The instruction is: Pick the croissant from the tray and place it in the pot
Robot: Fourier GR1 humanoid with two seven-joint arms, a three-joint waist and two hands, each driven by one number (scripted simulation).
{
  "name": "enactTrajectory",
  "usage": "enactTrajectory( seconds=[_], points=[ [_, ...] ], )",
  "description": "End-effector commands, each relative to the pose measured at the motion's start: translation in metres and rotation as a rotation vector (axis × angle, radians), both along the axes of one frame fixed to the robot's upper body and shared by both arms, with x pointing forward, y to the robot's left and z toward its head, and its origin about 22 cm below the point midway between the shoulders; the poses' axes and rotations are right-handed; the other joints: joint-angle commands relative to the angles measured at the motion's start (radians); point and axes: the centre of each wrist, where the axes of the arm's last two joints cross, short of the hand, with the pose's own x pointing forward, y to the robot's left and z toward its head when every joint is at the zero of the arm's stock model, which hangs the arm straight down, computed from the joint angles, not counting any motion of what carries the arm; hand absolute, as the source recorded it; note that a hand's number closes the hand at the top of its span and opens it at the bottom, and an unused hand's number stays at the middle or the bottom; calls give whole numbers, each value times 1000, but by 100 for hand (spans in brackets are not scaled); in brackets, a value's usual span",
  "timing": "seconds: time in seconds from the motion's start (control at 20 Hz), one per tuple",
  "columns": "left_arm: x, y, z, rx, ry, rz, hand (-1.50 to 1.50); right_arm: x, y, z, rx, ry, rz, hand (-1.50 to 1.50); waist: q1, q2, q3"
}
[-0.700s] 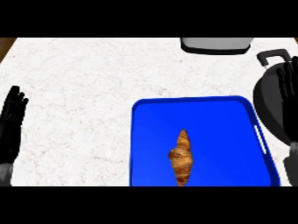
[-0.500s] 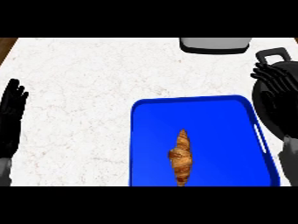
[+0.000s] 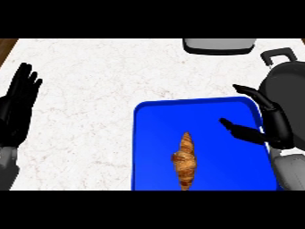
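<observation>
- My right hand [image 3: 268, 127] has swung in from beside the pot [image 3: 298, 105] and turned toward the blue tray [image 3: 154, 147]; a moment ago it stood over the pot's dark side with fingers upright, and now the thumb reaches out over the tray's right part while the fingers arch above the tray's far right corner.
- Its fingers and thumb are spread apart, holding nothing.
- I read this as the start of the reach: the hand is opened for a grasp but not yet at the target.
- The croissant [image 3: 184, 161] has not shifted; it lies lengthwise in the near middle of the tray, apart from my thumb and to its left.
- The pot sits just right of the tray, its handle pointing away from me, so the carry afterwards should be short.
- My left hand [image 3: 13, 112] rests open at the view's left, fingers straight and up, well apart from the tray.
- A grey appliance [image 3: 219, 44] at the far edge stands clear of the route.
- Nothing lies between hand and croissant; the tray's raised rim is the only thing I'd mind.
</observation>
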Motion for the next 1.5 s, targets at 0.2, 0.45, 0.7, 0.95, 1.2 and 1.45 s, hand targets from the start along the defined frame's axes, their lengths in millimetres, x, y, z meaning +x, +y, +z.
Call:
enactTrajectory(
  seconds=[0.2,0.45,0.7,0.95,1.2,1.45],
  points=[
    [-1,-7,-2,-4,9,10,0,-31,9,37,-85,-55,167,-150,-16,-6,0],
    [-2,3,-1,2,11,31,0,-35,1,79,-342,162,298,-150,-24,-12,-3],
    [4,-9,3,-4,5,-3,0,-31,43,105,-616,286,355,-150,-6,-9,-4],
    [8,-16,-5,-1,14,-4,0,-38,85,119,-777,401,410,-150,-7,-4,-2],
    [9,-16,9,-8,3,3,0,-60,120,117,-802,482,431,-150,-9,-5,0],
    [16,-16,8,-13,23,-5,0,-44,124,99,-796,503,435,-150,-9,-3,1]
  ],
)
